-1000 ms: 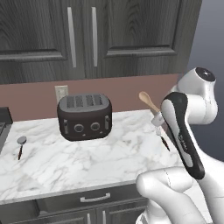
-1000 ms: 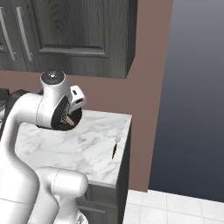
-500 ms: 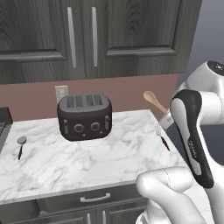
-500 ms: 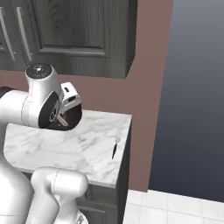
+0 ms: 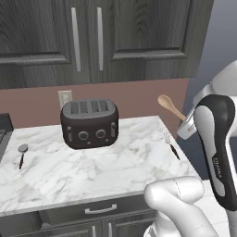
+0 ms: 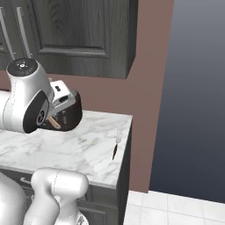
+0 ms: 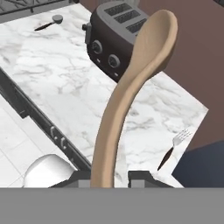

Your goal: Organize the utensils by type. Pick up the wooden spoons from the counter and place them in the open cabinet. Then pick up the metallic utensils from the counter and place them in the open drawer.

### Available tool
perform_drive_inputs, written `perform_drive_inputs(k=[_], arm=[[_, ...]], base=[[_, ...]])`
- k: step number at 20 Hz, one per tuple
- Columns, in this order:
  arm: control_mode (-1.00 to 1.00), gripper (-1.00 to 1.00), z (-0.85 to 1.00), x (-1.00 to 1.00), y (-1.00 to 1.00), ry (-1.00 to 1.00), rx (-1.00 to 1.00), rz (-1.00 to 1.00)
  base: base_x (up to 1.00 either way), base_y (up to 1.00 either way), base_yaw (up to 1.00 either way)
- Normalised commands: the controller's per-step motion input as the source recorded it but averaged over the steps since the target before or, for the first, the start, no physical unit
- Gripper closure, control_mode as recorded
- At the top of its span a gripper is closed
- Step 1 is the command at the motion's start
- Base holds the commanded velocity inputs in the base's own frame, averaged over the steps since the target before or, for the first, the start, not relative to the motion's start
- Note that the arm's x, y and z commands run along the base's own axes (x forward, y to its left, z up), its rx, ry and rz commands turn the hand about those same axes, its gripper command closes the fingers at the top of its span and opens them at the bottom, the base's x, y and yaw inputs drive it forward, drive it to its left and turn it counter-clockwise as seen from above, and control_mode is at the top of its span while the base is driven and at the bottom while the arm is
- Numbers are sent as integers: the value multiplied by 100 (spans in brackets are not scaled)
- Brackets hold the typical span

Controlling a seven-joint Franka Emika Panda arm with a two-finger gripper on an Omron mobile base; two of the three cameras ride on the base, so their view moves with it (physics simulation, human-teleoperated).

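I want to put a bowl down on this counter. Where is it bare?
The widest bare stretch of the counter lies in front of the toaster, between the round-headed utensil at its left end and the fork near its right edge. Behind the toaster it is tight against the wall.

one wooden spoon [image 7: 135,83], two metallic utensils [image 7: 173,149], one toaster [image 5: 89,123], one wall socket [image 5: 64,97]
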Motion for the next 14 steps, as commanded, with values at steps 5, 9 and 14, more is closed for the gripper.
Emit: perform_drive_inputs(k=[5,9,14], arm=[[-100,100,0,0,0,0,0,0],[-100,100,0,0,0,0,0,0],[-100,100,0,0,0,0,0,0]], base=[[0,0,0],[0,0,0],[0,0,0]])
